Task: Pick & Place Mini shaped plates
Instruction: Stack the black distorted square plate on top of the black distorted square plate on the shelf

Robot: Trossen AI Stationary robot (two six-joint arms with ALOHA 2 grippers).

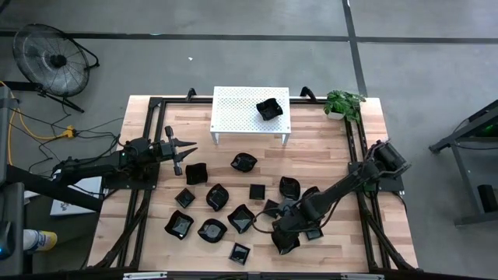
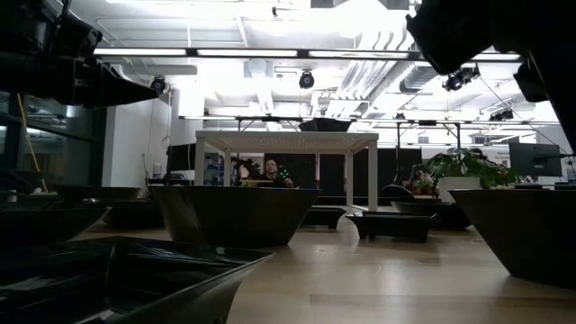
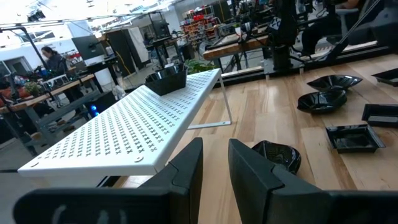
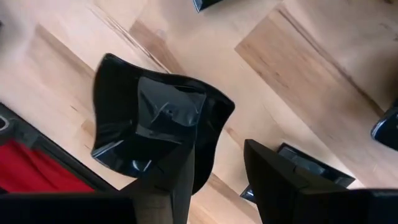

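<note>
Right gripper [image 1: 285, 241] at table's five o'clock is part open over a wavy-edged black plate [image 4: 149, 124]; left gripper [image 1: 185, 148], at nine o'clock, stands narrowly parted, empty.

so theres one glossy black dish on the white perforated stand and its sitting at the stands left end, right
Not quite. One glossy black dish does sit on the white perforated stand, but it is toward the stand's right end, not the left. The high view shows this, with the rest of the stand top bare.
</note>
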